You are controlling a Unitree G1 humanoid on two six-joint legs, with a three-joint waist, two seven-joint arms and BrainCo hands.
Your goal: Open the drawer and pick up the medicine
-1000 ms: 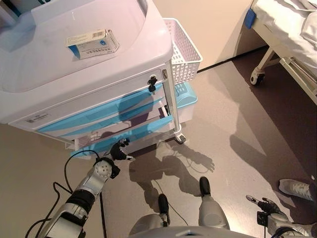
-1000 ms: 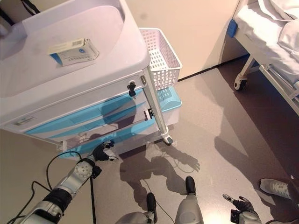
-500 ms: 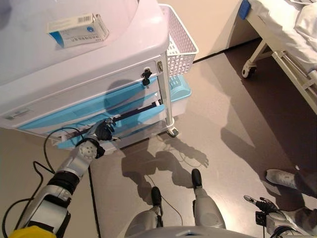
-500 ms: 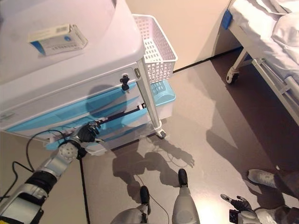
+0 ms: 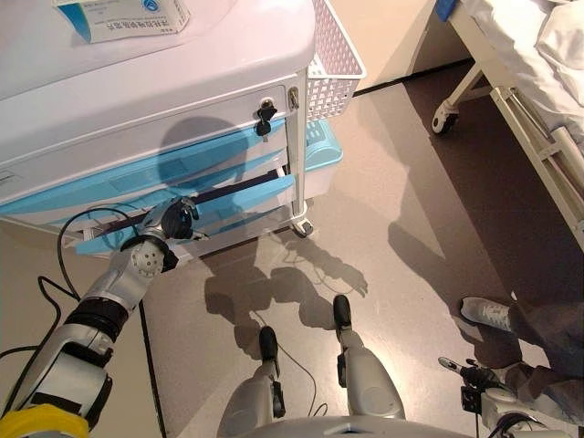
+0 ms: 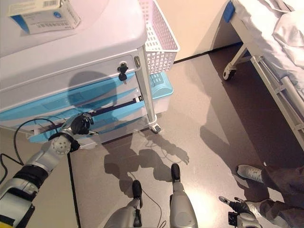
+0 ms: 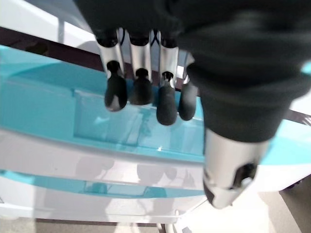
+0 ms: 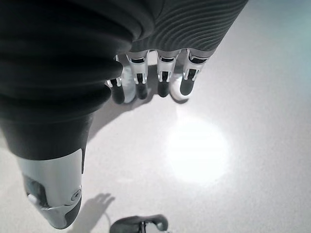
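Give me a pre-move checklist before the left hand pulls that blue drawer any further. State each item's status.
1. Left hand at the blue drawer front: ok, its fingers reach over the front's top edge.
2. Firm hold on the drawer: cannot tell, no view shows the fingertips hooked behind the edge.
3. Drawer open enough to reach inside: not ok, only a dark gap shows above the front.
4. Medicine inside the drawer: cannot tell, the inside is hidden; one medicine box lies on the cart top.
5. Right hand out of the way: ok, it hangs low over the floor, holding nothing.
6. Person's shoe near that hand: ok, far from the cart.
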